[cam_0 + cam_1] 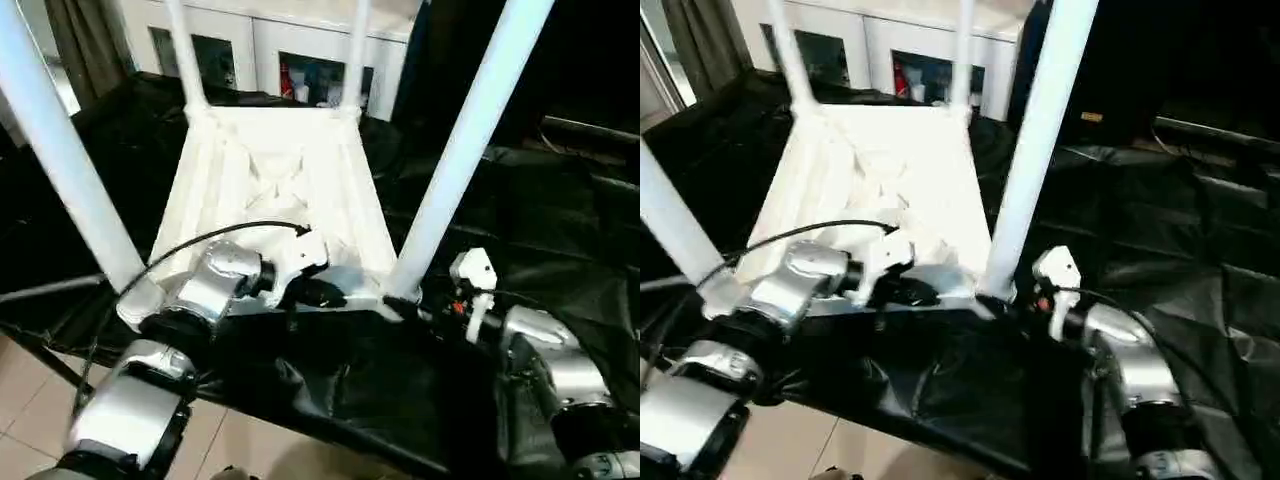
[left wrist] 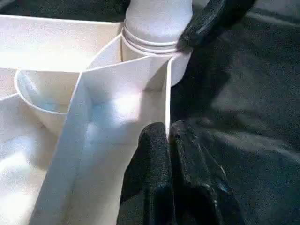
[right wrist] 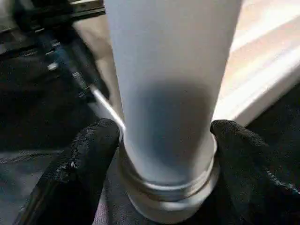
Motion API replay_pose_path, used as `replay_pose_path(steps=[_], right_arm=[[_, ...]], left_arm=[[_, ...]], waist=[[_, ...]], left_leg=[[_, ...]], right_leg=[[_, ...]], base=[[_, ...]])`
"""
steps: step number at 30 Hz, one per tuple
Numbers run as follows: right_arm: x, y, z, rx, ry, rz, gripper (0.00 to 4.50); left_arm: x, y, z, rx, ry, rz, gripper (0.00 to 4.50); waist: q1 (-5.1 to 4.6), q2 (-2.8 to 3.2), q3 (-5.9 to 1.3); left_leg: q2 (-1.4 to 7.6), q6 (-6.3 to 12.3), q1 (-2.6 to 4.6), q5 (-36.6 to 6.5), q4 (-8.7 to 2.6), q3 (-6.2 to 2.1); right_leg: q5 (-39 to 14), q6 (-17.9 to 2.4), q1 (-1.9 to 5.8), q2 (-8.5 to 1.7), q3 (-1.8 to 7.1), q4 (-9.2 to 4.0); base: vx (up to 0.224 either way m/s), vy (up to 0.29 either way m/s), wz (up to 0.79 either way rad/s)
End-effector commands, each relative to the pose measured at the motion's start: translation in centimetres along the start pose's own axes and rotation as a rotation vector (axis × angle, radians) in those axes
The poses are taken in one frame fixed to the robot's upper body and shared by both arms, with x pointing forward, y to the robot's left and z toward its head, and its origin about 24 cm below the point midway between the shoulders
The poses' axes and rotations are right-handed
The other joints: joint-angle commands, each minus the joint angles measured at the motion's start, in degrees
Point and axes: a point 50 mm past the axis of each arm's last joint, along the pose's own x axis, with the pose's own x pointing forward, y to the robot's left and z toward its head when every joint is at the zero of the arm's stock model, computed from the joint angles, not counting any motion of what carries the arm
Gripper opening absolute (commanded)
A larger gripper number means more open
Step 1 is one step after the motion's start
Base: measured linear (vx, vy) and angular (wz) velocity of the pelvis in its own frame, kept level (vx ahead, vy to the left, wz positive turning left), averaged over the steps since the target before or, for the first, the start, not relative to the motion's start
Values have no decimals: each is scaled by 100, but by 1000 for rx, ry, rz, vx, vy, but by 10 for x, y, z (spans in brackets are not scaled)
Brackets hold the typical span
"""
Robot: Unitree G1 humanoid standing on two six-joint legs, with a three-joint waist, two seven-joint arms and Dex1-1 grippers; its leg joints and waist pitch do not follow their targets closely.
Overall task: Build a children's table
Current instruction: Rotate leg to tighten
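The white children's table lies upside down on the black cloth, its ribbed underside [image 1: 270,180] facing up. All four legs stand in the corner sockets: near left [image 1: 60,150], near right [image 1: 465,140], far left [image 1: 185,50], far right [image 1: 357,50]. My left gripper [image 2: 168,133] is shut on the thin near rim wall [image 2: 140,84], just beside the near right socket. My right gripper [image 3: 166,150] grips the base of the near right leg [image 3: 168,70] just above its collar, one black finger [image 3: 89,154] pressed on each side.
A white glass-door cabinet [image 1: 290,60] stands behind the table. Crumpled black cloth [image 1: 540,200] covers the work surface, whose front edge runs just under my forearms. Tiled floor [image 1: 30,400] shows below at the near left.
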Motion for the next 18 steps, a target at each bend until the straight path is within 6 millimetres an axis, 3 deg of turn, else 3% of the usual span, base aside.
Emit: replay_pose_path(steps=[1, 6, 10, 18], right_arm=[[9, 14, 0, 7, -2, 146, 349], [8, 12, 1, 25, -12, 153, 306], [9, 13, 5, 42, -28, 181, 275], [8, 18, 3, 70, -32, 181, 261]], left_arm=[[2, -7, -2, -11, 2, -76, 0], [-2, -8, -4, -19, -4, -94, 0], [-2, -10, -4, -20, -15, -100, 0], [5, -7, 0, -4, -37, -28, 0]], waist=[[36, -30, -280], [47, -23, -275], [75, -60, -281], [134, -58, -276]], left_leg=[[173, 467, 61, -1455, -347, -42], [183, 409, 70, -1458, -353, -36], [177, 405, 68, -1352, -339, -29], [175, 428, 78, -1267, -330, -21]], right_leg=[[-894, -1502, 259, -237, 141, -315], [-950, -1531, 246, -248, 147, -313], [-875, -1516, 249, -249, 151, -297], [-862, -1469, 247, -252, 157, -301]], base=[[0, 0, 0], [0, 0, 0], [0, 0, 0], [0, 0, 0]])
